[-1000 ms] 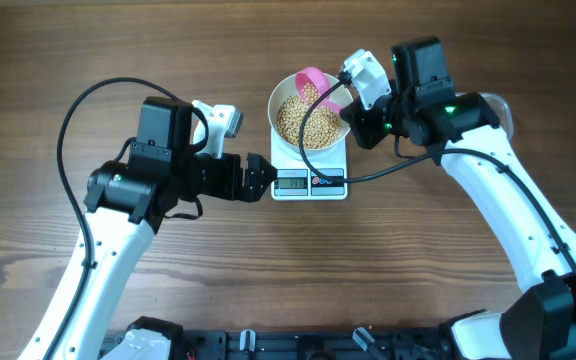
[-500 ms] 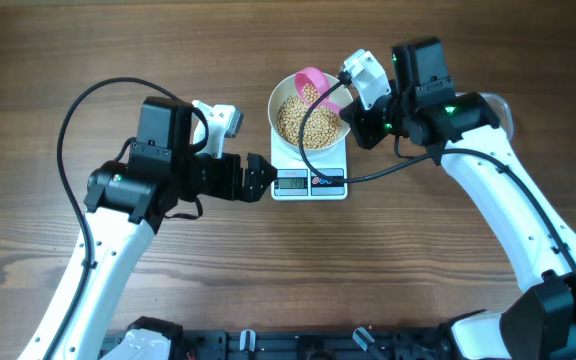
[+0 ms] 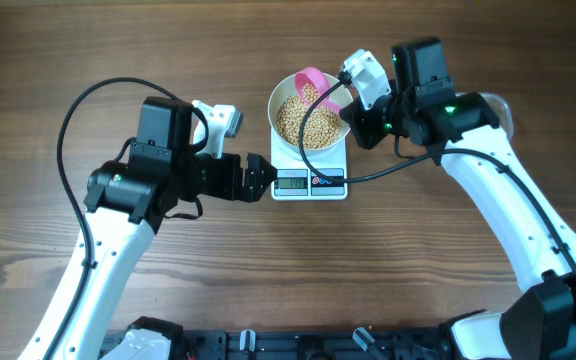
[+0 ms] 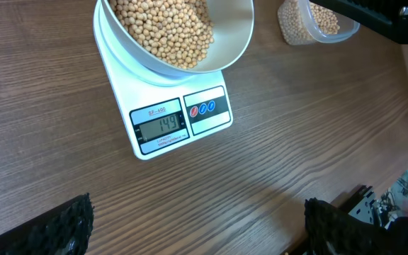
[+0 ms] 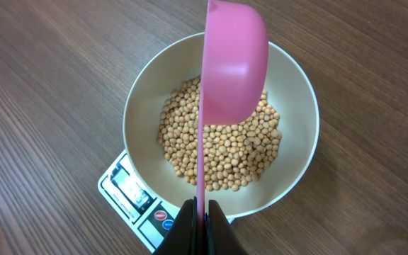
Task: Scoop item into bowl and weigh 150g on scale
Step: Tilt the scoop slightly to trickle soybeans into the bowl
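The left tool [image 3: 258,177] sits with its fingers wide apart just beside the scale [image 4: 168,120], which shows 149 and carries the bowl [image 5: 144,120] of beans [image 5: 225,152], while the right tool [image 5: 200,223] is clamped on the handle of a pink scoop [image 5: 234,64] held over the beans.

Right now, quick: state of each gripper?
Left gripper: open, holding nothing.
Right gripper: shut on the pink scoop, over the bowl.
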`<action>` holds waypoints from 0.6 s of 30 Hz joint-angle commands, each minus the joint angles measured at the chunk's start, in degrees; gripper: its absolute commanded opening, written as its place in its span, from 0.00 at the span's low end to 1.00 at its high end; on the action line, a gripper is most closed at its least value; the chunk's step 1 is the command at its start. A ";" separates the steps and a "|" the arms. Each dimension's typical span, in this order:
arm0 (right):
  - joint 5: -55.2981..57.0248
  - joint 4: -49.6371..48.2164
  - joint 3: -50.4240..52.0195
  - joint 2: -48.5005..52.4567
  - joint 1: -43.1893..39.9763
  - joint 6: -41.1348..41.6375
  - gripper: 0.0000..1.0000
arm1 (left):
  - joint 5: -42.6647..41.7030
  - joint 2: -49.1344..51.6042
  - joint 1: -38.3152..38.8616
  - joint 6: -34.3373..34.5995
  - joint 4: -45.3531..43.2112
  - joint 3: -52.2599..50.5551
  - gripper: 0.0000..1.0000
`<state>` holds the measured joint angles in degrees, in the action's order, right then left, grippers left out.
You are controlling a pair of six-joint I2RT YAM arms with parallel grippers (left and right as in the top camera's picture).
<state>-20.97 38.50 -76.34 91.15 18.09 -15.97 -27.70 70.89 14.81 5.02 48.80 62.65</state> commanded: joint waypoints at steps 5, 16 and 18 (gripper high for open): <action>-1.25 -0.37 -1.03 -1.79 0.07 -0.61 0.04 | 0.15 -0.04 -0.42 -0.09 -0.15 1.16 1.00; 0.00 -0.52 -1.03 -1.75 0.07 0.94 0.04 | 0.15 -0.04 -0.42 -0.09 -0.15 1.16 1.00; -0.04 -0.52 -1.03 -1.77 0.07 1.51 0.04 | 0.15 -0.04 -0.42 -0.09 -0.17 1.16 1.00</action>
<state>-19.90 38.46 -76.34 91.15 18.09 -15.70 -27.70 70.89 14.81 5.02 48.80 62.65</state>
